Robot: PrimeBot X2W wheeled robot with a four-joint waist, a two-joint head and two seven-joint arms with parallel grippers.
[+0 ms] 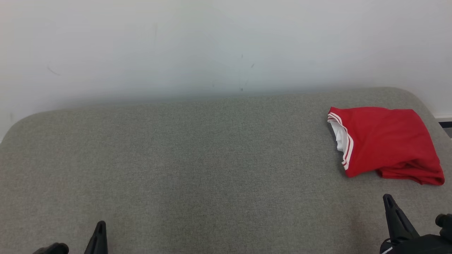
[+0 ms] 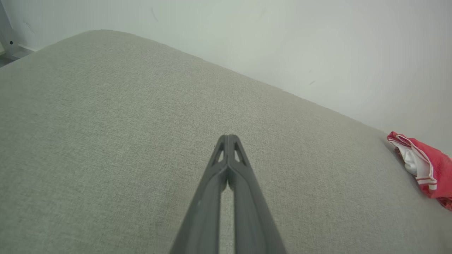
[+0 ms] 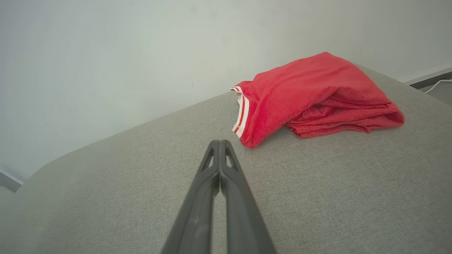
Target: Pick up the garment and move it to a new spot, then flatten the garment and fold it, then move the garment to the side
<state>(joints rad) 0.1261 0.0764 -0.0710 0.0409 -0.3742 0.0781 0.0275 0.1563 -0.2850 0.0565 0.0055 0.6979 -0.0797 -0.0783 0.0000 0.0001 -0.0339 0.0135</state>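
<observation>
A red garment [image 1: 385, 144] with a white-and-red striped band lies folded in a loose bundle at the far right of the grey cushioned surface [image 1: 197, 158]. It shows too in the right wrist view [image 3: 317, 95] and at the right edge of the left wrist view [image 2: 427, 167]. My right gripper [image 1: 388, 198] is shut, low at the right, just short of the garment's near edge and apart from it; its fingertips [image 3: 219, 143] meet. My left gripper [image 1: 100, 225] is shut at the lower left, far from the garment, its tips [image 2: 228, 137] pressed together over bare fabric.
A pale wall [image 1: 212, 46] rises straight behind the surface's far edge. The surface's corners are rounded, with floor and a white cable [image 3: 438, 84] past the right end. A wide stretch of bare grey fabric lies left of the garment.
</observation>
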